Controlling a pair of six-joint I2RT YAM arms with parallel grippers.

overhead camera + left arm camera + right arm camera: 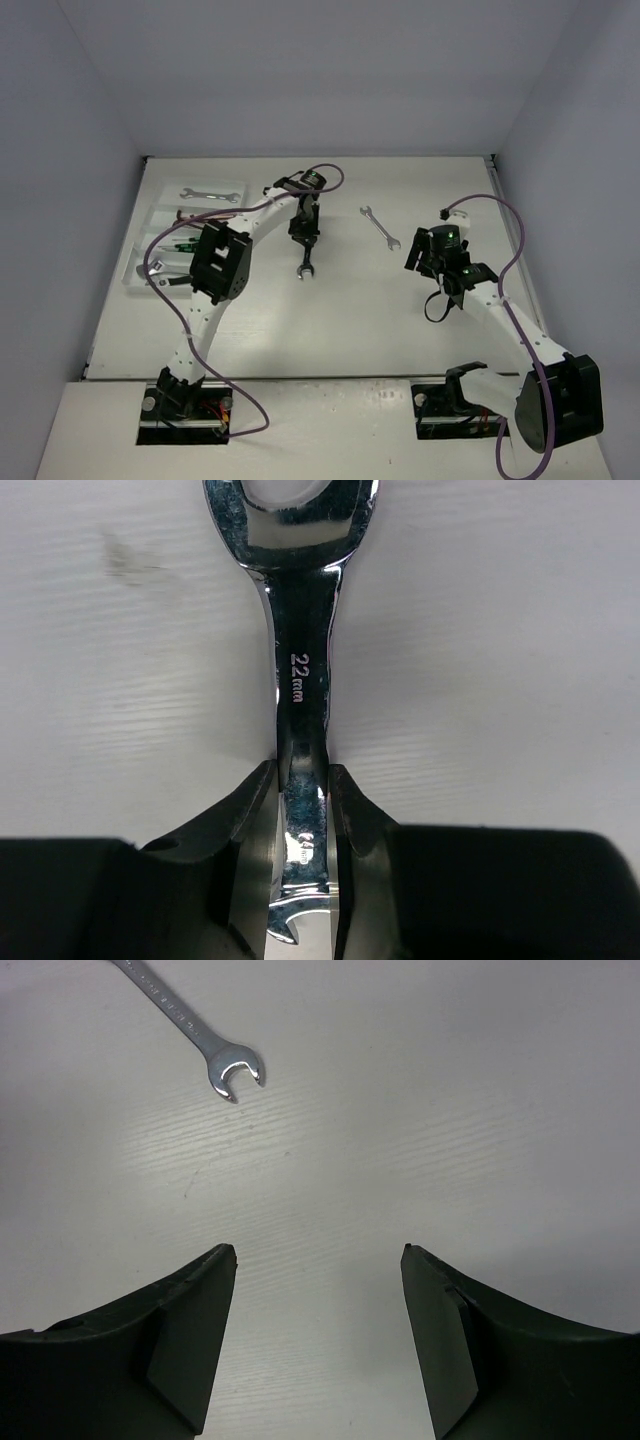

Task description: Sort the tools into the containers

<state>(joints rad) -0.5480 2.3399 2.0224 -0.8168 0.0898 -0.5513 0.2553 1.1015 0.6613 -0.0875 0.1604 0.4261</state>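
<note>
Since my left tool (302,780) is clamped on the wrench (300,670) close to its open end, most of the shaft and the heavy far head stick out in front of the fingers. I think the main danger is that this head swings down, or that the smooth steel slides in the grip, when I lift. If it turns, it may not line up with a slot of the tray (158,216) and could land across the walls.

The wrench runs straight ahead from this tool, near the middle of the surface (350,320). The tray is well apart to the left, partly under my own arm. I cannot tell if the wrench is off the surface.

My right tool (318,1250) stands apart and holds nothing. A small wrench (237,1068) lies ahead of it.
</note>
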